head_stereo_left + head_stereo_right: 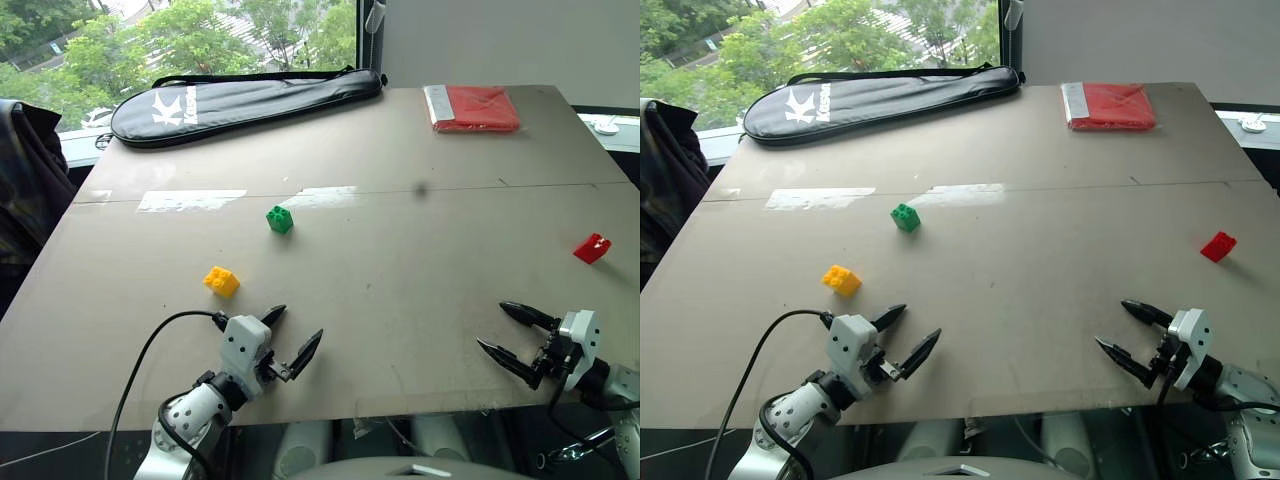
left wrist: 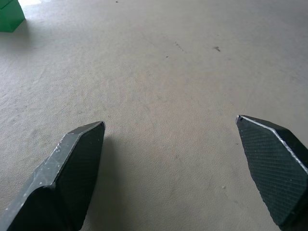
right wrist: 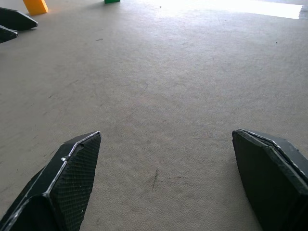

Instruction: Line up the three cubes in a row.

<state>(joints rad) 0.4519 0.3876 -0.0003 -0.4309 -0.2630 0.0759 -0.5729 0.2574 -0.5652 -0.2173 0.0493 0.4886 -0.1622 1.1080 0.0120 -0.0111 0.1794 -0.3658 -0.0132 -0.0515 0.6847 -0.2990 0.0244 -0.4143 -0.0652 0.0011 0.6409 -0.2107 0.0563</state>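
Three scattered bricks on a grey counter, both grippers wide apart and holding nothing.

The green brick sits mid-counter, the yellow brick nearer and to its left, the red brick well apart by the right edge — bare counter between them. At the far edge lie a black racket bag and a flat red packet. The left gripper and right gripper hover over the near edge. The right wrist view catches the other gripper's fingertips just beside the yellow brick — the left wrist view has a green corner.

Bare table between scattered cubes
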